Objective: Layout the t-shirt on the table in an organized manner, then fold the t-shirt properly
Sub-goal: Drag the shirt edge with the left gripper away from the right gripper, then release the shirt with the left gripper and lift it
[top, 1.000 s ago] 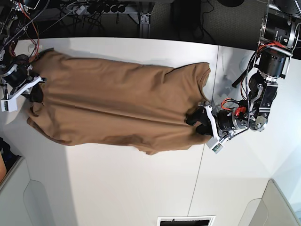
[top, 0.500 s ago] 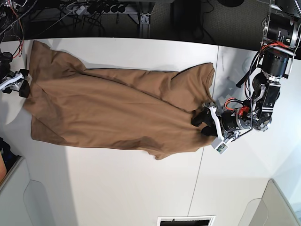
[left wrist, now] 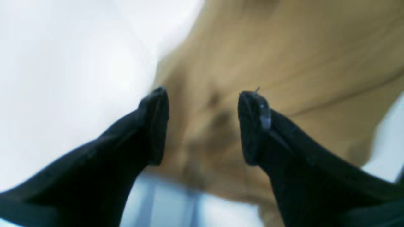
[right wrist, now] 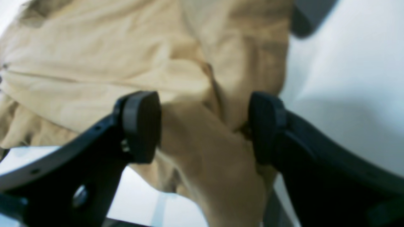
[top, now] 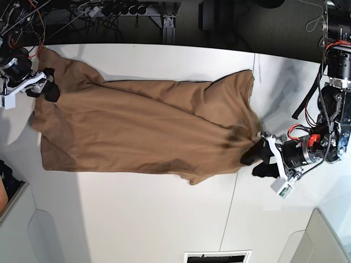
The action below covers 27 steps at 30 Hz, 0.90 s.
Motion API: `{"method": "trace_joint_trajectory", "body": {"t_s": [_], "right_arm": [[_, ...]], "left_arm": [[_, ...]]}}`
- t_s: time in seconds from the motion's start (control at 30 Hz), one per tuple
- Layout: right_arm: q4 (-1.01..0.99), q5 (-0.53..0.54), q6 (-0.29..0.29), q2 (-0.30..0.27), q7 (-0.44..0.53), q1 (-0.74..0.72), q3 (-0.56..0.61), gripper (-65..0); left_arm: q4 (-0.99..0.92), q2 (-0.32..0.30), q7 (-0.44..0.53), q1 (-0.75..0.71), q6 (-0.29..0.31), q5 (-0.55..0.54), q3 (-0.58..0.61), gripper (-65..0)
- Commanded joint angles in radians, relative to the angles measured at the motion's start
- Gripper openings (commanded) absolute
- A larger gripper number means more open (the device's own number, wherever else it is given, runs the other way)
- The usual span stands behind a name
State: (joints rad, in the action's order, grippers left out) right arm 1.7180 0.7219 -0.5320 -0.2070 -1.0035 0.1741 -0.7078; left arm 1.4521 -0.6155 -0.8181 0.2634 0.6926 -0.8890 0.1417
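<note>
The tan-brown t-shirt point(top: 137, 131) lies spread lengthwise on the white table point(top: 153, 219), still wrinkled, with its neckline end toward the right of the base view. My left gripper point(top: 254, 159) sits at that neckline end, open; in the left wrist view its fingers point(left wrist: 252, 126) stand wide apart over blurred cloth point(left wrist: 284, 47). My right gripper point(top: 50, 84) is at the shirt's far left hem corner. It is open point(right wrist: 203, 101), and a loose fold of the shirt point(right wrist: 202, 142) bulges between its pads point(right wrist: 142, 126).
Cables and dark gear point(top: 109, 11) run behind the table's far edge. A thin seam point(top: 241, 181) crosses the tabletop near the left arm. Grey bins sit at the lower left corner point(top: 22, 224) and the lower right corner point(top: 326, 238).
My right gripper has opened and let go of the hem, then returned to the shirt's corner. The left gripper moved right and toward the near edge, and the shirt stretched out with it.
</note>
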Motion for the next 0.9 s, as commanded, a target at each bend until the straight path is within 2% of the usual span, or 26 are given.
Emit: {"method": "trace_joint_trajectory", "body": {"t_s": [0.0, 0.07, 0.17, 0.2, 0.43, 0.57, 0.63, 0.73, 0.87], "right_arm": [[0.018, 0.047, -0.021, -0.017, 0.024, -0.019, -0.005, -23.9], [0.018, 0.063, -0.033, -0.017, 0.023, -0.032, -0.004, -34.7], [0.017, 0.063, -0.033, -0.017, 0.034, -0.038, -0.003, -63.0], [0.017, 0.059, -0.034, -0.017, 0.046, -0.038, 0.001, -65.0], [-0.025, -0.083, -0.041, -0.018, 0.135, -0.038, 0.120, -65.0], [-0.069, -0.184, -0.040, -0.018, 0.178, -0.063, 0.234, -65.0], [-0.102, -0.226, -0.040, -0.018, 0.190, -0.087, 0.280, -65.0], [-0.148, -0.235, -0.039, -0.027, 0.200, -0.108, 0.329, -65.0], [-0.195, -0.233, -0.032, -0.025, 0.200, -0.152, 0.364, -65.0]], "left_arm": [[0.021, -0.033, -0.026, 0.003, 0.006, -0.041, -0.026, -27.7], [0.034, -0.060, -0.064, -0.034, 0.006, -0.104, -0.053, -27.7], [0.048, -0.086, -0.067, -0.134, 0.006, -0.152, -0.104, -27.7], [0.058, -0.084, -0.069, -0.173, 0.006, -0.165, -0.135, -27.7], [0.155, -0.074, -0.070, -0.430, 0.006, -0.177, -0.304, -27.7], [0.228, -0.074, -0.066, -0.540, 0.006, -0.175, -0.305, -27.7], [0.245, -0.068, -0.041, -0.568, 0.006, -0.137, -0.305, -27.7], [0.243, -0.040, -0.013, -0.602, 0.006, -0.068, -0.305, -27.7], [0.243, 0.004, -0.002, -0.610, 0.006, -0.064, -0.305, -27.7]]}}
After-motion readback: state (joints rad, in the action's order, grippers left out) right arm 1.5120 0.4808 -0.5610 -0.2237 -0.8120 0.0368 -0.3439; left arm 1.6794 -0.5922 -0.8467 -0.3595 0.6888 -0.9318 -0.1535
